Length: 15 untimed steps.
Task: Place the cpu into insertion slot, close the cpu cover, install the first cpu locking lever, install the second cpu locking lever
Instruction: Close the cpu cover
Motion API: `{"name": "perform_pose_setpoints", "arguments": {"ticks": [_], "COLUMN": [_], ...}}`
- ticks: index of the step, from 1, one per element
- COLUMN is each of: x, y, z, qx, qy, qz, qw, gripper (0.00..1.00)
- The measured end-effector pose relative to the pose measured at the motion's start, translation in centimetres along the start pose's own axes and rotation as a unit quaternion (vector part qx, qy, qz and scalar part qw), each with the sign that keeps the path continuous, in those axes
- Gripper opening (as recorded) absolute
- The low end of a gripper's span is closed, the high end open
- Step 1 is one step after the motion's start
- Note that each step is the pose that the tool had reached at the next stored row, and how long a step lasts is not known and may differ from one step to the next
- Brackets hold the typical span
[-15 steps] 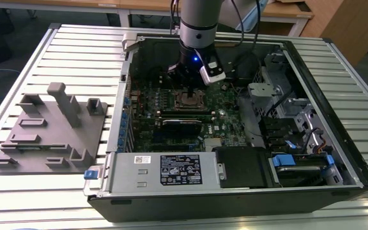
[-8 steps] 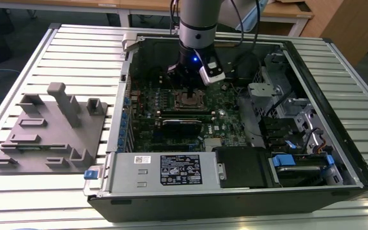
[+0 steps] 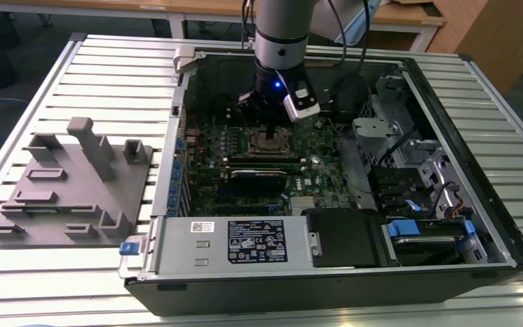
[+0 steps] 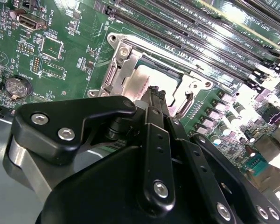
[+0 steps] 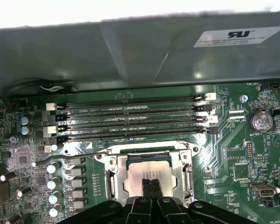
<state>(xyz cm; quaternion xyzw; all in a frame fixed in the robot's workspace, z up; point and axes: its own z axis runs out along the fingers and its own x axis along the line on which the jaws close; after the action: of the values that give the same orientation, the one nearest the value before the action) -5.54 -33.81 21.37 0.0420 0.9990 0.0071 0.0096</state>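
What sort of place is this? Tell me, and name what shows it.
Probably a robotics lab or workshop: an open computer case lies on a slatted metal table, a robot arm reaches into it, and wooden desks stand behind.

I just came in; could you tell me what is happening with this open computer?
A robot arm reaches into the open computer case. Its claw, fingers closed together, points down right above the chip, which is seated on the green board. The metal cover frame appears to lie flat around the chip.
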Motion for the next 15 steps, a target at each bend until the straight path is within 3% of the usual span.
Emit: {"name": "perform_pose_setpoints", "arguments": {"ticks": [15], "x": [-0.06], "y": [0.0], "z": [-0.22], "qx": [0.0002], "qy": [0.0009], "qz": [0.0], "qw": [1.0], "gripper": [0.11]}}
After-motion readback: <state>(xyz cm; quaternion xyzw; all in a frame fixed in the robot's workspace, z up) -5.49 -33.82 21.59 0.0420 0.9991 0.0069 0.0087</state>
